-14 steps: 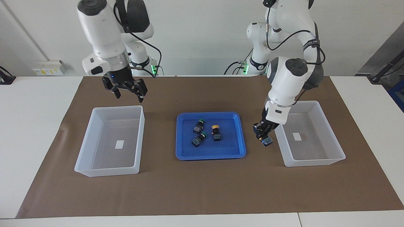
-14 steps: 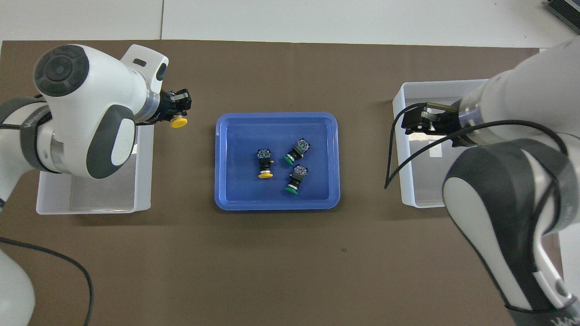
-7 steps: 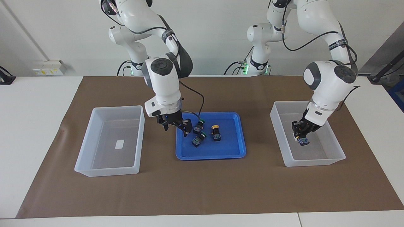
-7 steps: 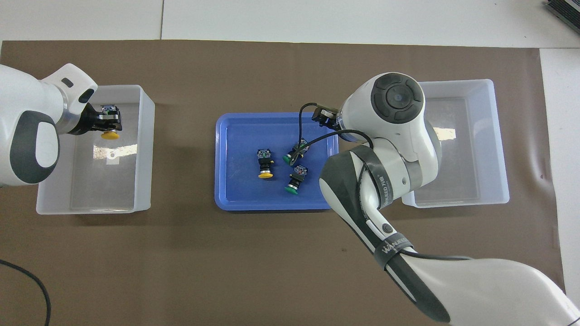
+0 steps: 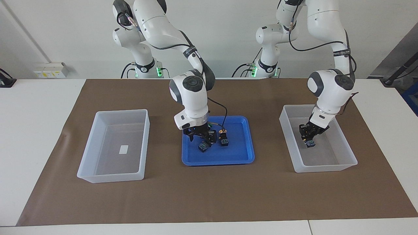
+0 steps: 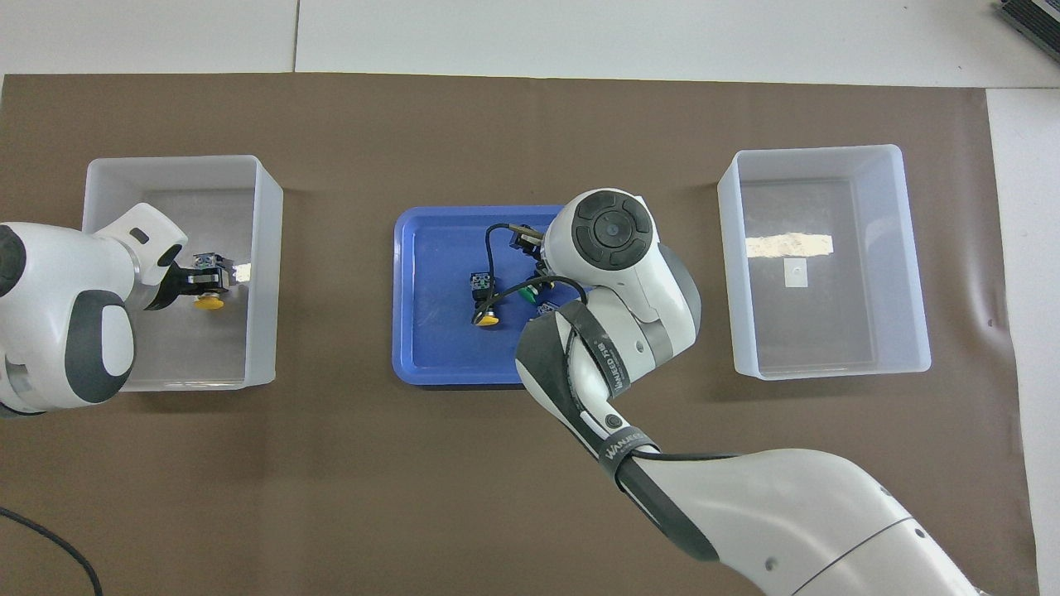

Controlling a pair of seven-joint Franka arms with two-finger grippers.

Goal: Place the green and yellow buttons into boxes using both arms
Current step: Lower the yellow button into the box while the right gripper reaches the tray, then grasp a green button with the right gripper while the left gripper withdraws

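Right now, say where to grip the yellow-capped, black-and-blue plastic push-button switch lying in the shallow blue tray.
Take the yellow-capped switch by its blocky body, from straight above. It lies on its side in the blue tray, cap toward the robots, so the body's flat sides likely hold better than the round cap.

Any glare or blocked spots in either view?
Overhead view: a glare stripe crosses the floor of the box at the right arm's end, just farther from the robots than its sticker; the right arm's wrist covers most of the right gripper and green buttons in the blue tray. Facing view: no strong glare; the left gripper, holding a yellow button in the other box, shows plainly.
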